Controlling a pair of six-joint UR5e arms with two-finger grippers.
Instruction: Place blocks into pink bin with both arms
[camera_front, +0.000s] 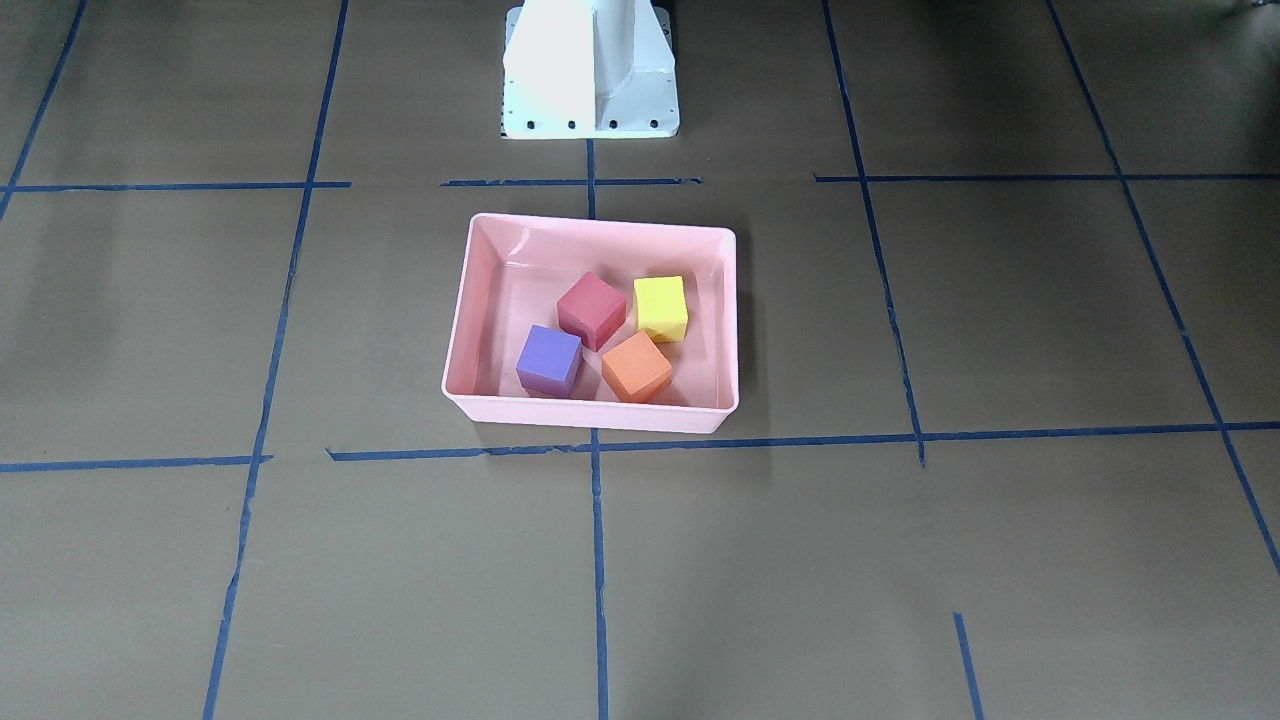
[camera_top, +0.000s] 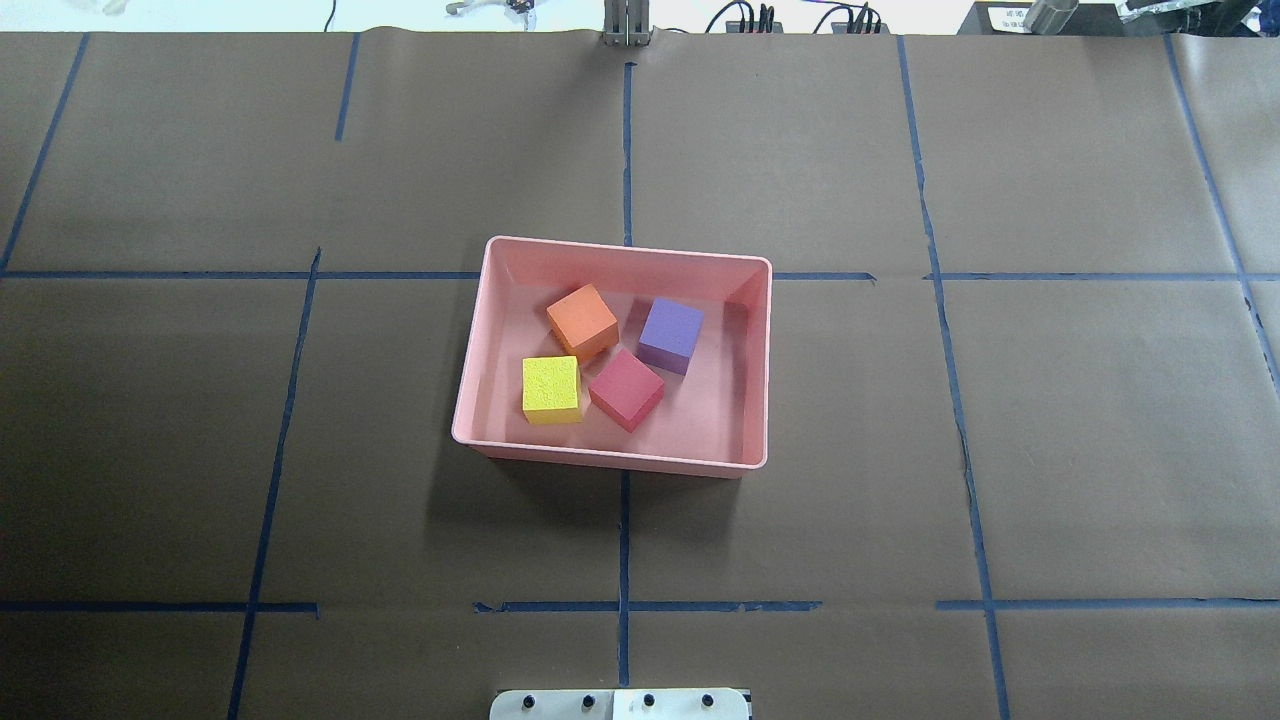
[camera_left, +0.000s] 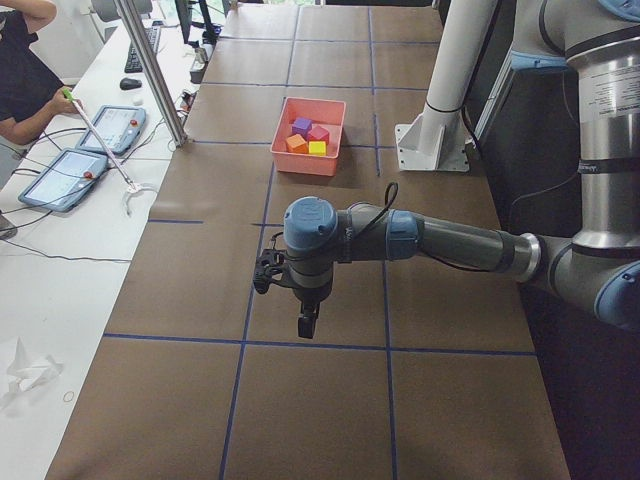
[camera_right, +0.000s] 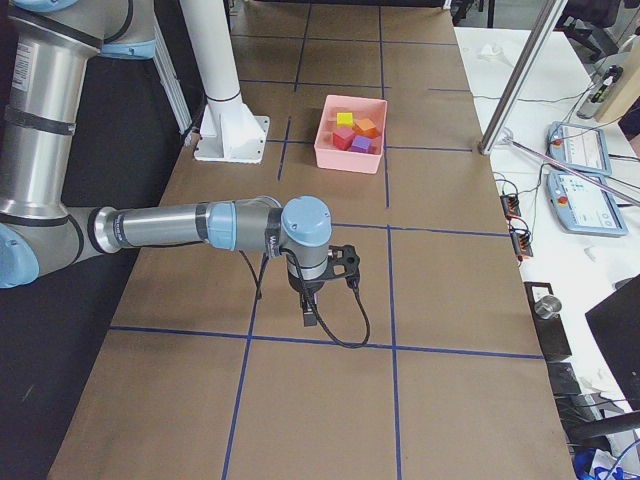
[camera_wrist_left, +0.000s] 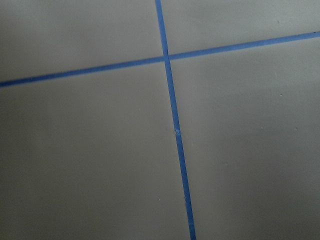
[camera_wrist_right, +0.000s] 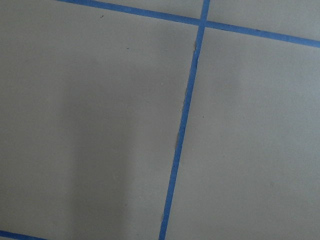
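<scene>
A robotics laboratory was indicated: a long tabletop (camera_top: 1100, 450) was covered in brown paper and marked into a grid with blue tape (camera_front: 597, 560). A white pedestal (camera_front: 590, 70) was set at its edge, and a grey jointed left arm (camera_left: 450, 240) and right arm (camera_right: 160, 226) with light-blue joint caps were held out over it. Alongside, touchscreen pendants (camera_left: 120, 128) with red buttons were laid on a white bench (camera_left: 60, 290) among loose cables (camera_left: 40, 250), a metal post (camera_left: 150, 70) was fixed at the tabletop's edge, and an operator (camera_left: 25, 70) in a dark shirt was seen at the bench.
</scene>
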